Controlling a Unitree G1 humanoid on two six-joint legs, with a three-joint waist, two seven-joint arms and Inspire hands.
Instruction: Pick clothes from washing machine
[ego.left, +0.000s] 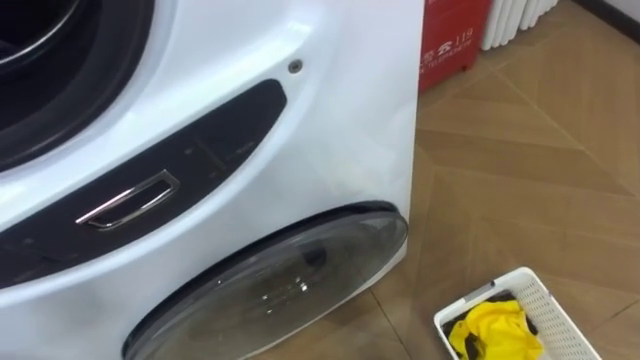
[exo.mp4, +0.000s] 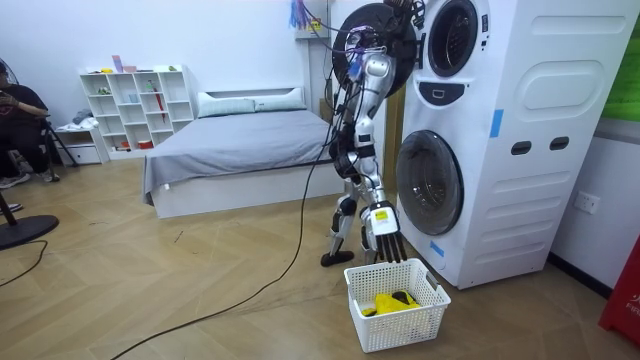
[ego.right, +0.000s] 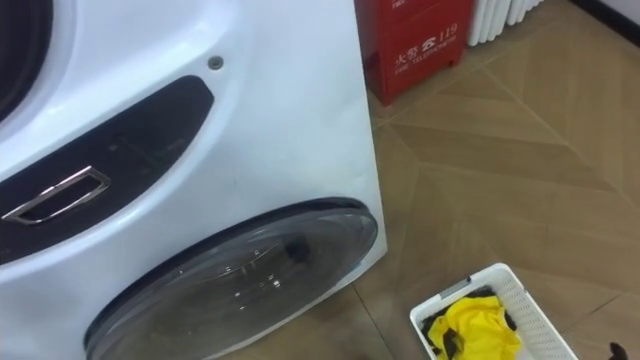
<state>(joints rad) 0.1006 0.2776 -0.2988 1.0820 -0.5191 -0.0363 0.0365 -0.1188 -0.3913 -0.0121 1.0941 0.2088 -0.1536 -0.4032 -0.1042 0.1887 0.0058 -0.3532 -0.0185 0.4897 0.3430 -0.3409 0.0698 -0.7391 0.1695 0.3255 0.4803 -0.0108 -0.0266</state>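
Grey bed (exo.mp4: 240, 145), white shelf (exo.mp4: 135, 108), red cabinet (ego.right: 415, 42), white radiator (ego.left: 515, 20)

Red cabinet (ego.right: 415, 45): white characters and digits on its front; it stands past the corner of the washing machine (ego.left: 330, 130), well apart from the fingers (exo.mp4: 388, 248) of the right hand (exo.mp4: 380, 218).
Dark control panel (ego.left: 150, 170): faint marks, too small to read.
Blue sticker (exo.mp4: 495, 122): on the machine's side, above the fingers; nothing legible.

Bright even light, sheen on washing machine (ego.left: 330, 150)
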